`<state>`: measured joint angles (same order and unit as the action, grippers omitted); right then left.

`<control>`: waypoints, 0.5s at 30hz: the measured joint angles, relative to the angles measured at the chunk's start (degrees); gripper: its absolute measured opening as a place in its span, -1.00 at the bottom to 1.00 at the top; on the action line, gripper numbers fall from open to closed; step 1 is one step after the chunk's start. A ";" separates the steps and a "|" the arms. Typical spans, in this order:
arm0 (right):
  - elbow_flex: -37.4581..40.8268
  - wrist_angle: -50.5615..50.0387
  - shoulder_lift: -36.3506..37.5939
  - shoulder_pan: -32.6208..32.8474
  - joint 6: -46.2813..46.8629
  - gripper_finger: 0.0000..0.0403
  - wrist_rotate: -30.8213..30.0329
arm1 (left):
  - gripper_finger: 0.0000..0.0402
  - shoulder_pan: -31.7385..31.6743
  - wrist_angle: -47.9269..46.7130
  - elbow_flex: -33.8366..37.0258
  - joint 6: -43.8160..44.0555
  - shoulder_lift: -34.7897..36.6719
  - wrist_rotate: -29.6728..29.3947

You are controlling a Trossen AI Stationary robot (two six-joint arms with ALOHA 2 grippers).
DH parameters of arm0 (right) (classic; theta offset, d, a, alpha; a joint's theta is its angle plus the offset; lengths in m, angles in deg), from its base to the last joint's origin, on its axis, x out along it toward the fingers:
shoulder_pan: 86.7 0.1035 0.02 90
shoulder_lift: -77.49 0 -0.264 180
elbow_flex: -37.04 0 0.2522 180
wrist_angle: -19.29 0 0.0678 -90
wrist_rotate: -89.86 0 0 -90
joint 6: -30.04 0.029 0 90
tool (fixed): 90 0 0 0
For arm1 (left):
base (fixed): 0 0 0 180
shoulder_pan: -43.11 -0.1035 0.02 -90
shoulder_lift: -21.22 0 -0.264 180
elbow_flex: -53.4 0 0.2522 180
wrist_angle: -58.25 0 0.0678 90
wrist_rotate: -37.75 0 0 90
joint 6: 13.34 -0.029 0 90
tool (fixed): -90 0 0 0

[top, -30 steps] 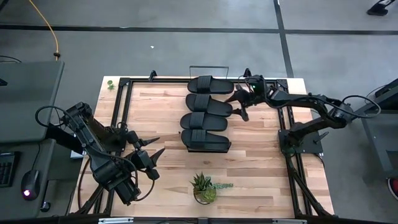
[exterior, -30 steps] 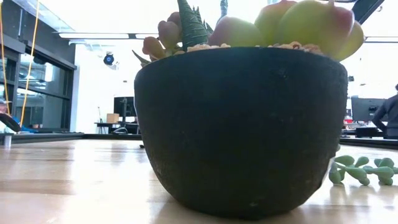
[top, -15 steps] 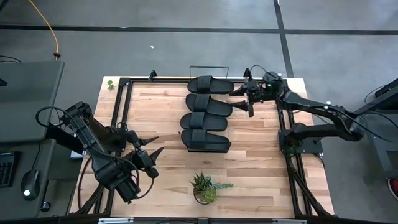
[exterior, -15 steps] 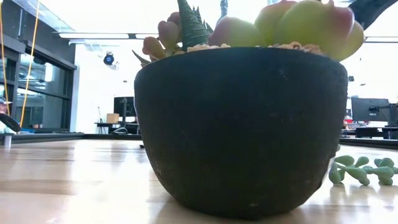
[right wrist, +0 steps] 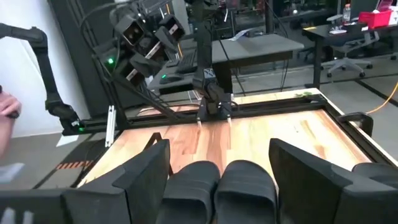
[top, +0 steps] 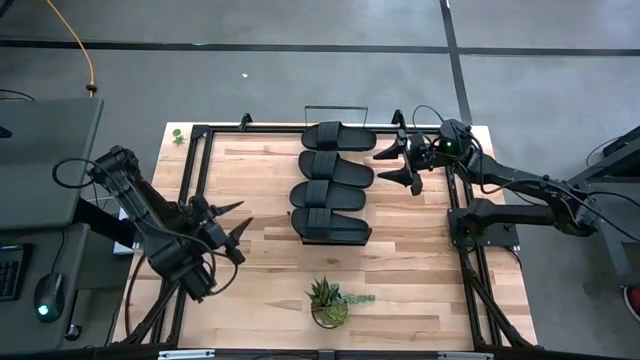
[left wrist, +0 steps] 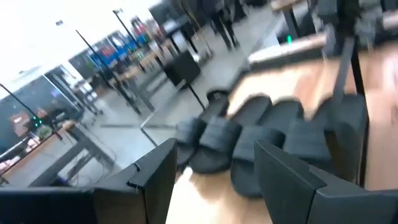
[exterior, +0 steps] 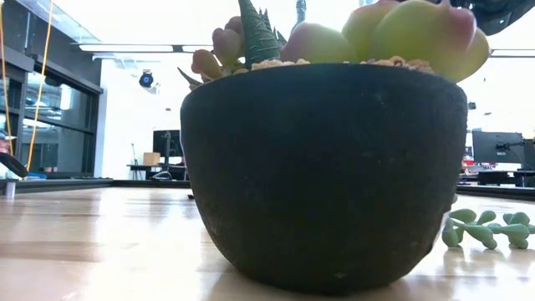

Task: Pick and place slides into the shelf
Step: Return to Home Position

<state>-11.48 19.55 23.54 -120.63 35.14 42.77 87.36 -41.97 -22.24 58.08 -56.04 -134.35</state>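
Four black slides [top: 333, 182] lie side by side in a row down the middle of the table, straps up; the left wrist view shows them [left wrist: 249, 134] blurred, and the right wrist view shows two [right wrist: 217, 183]. A thin black wire frame [top: 335, 108] stands at the far end of the row. I cannot tell the shelf's board apart from the tabletop. My left gripper [top: 236, 218] is open, well left of the slides. My right gripper [top: 398, 166] is open, just right of the two farthest slides and touching neither.
A potted succulent [top: 328, 300] stands near the table's near edge and fills the low view [exterior: 326, 167]. A black metal frame [top: 195, 160] runs along the table's left, far and right sides. Bare wood lies between my left gripper and the slides.
My right gripper has drawn back from the slides toward the table's right edge, staying open. My left arm has swung, carrying its open gripper toward the far edge. The slides have stayed where they were.
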 joint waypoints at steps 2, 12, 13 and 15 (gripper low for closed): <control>0.00 -0.43 0.02 0.00 0.62 0.31 0.00 | -0.02 0.00 1.86 2.31 1.87 0.01 -2.60; 0.00 -9.11 -0.39 0.23 11.79 0.31 -1.31 | -0.02 -1.27 1.90 5.32 1.07 -0.05 -3.30; 0.00 -9.16 -0.39 0.22 13.48 0.31 -1.45 | -0.02 -1.24 2.42 5.32 1.08 -0.16 -2.73; 0.00 -9.08 -0.29 0.39 14.29 0.31 -1.18 | -0.02 -1.07 2.88 5.32 1.02 -0.31 -2.09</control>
<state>-11.48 10.47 23.24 -120.24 49.44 41.58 86.29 -39.09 -16.92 59.10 -56.36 -136.45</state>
